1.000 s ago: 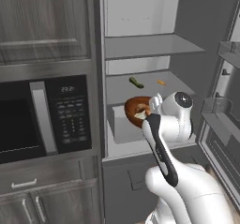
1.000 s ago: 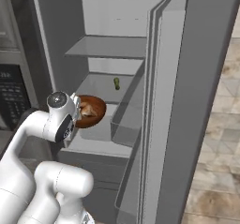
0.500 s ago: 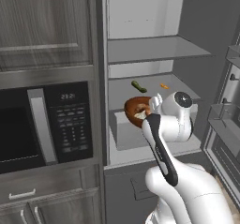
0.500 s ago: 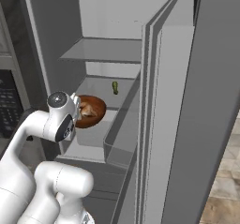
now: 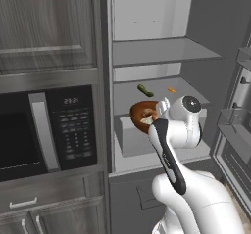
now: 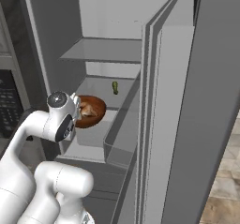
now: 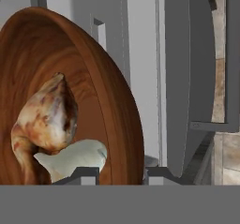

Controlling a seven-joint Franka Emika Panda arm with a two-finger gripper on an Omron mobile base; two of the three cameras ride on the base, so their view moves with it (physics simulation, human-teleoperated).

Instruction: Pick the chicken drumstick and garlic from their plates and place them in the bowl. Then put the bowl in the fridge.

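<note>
I am facing the open fridge [image 5: 162, 52], its door [image 6: 187, 101] swung out to the right, with a microwave [image 5: 46, 128] set into the cabinets on the left. Two shelves are showing inside; the lower one carries a small green item [image 5: 144, 89] and a small orange one [image 5: 171, 89] toward the far wall, and a pale drawer [image 5: 135, 137] sits below it.

I am on the last step, as I judge it: the bowl [image 5: 143, 115] is being carried at the fridge opening, above the drawer's near edge and level with the lower shelf. The gripper [image 7: 122, 174] is clamping the bowl's rim, one finger inside and one outside. In the hand view the drumstick [image 7: 47, 117] and the garlic [image 7: 75, 157] are lying together inside the bowl, touching.

Next I need to reach farther in, keep the bowl level so nothing rolls out, set it down on a flat spot clear of the two small items, then release.
</note>
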